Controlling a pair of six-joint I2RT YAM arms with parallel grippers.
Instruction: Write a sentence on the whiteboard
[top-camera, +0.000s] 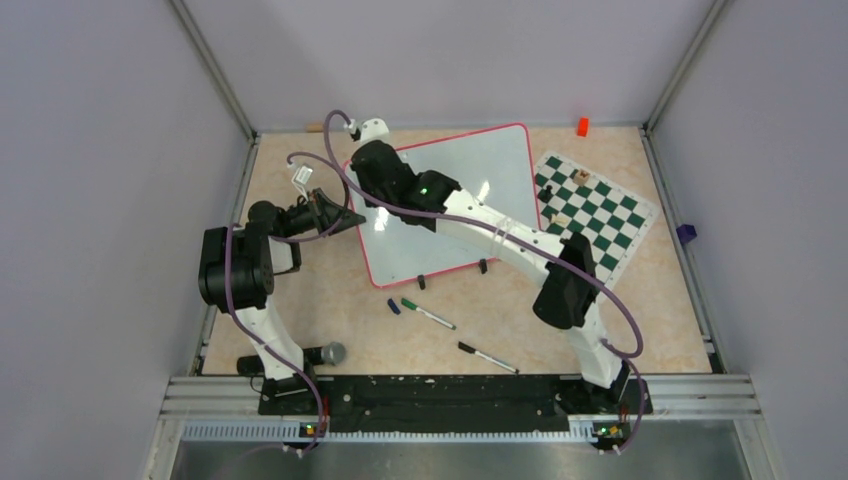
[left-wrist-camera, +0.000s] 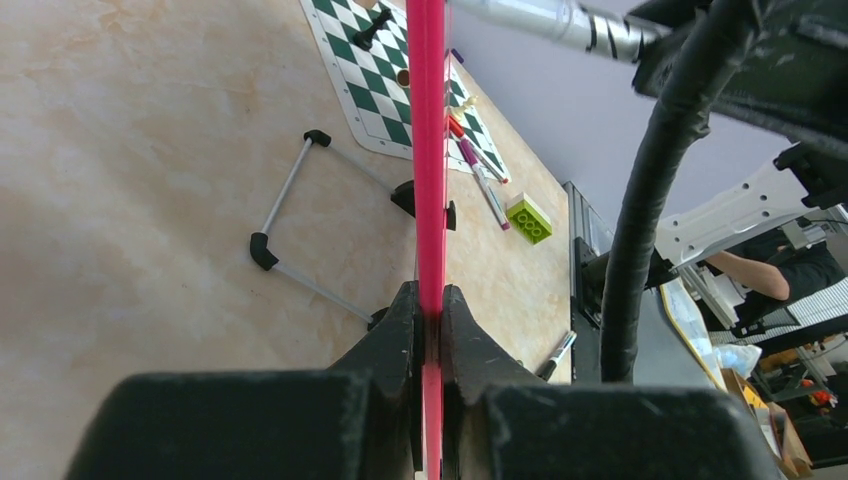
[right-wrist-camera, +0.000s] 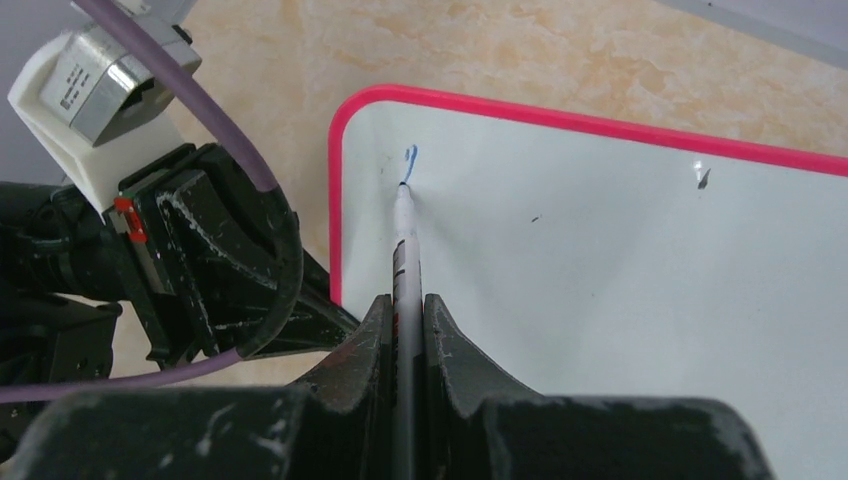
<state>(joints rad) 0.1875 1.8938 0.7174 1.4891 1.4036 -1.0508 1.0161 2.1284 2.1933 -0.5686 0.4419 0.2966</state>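
The whiteboard (top-camera: 470, 205), glossy white with a thin red frame, lies tilted on the table. My left gripper (top-camera: 345, 218) is shut on its left edge; in the left wrist view the red frame (left-wrist-camera: 430, 150) runs edge-on between the fingers. My right gripper (top-camera: 372, 172) is shut on a blue marker (right-wrist-camera: 405, 250), its tip touching the board near the top left corner (right-wrist-camera: 345, 110). The sentence (right-wrist-camera: 410, 160) is only a small blue curl at the marker's tip. The board's two black feet (top-camera: 452, 274) show at its near edge.
A green-and-white chess mat (top-camera: 592, 205) with a few pieces lies right of the board. A green-capped marker (top-camera: 427, 313), a black marker (top-camera: 487, 357) and a blue cap (top-camera: 393, 307) lie in front. A red block (top-camera: 582, 126) sits at the back, a microphone-like object (top-camera: 331, 352) by the left base.
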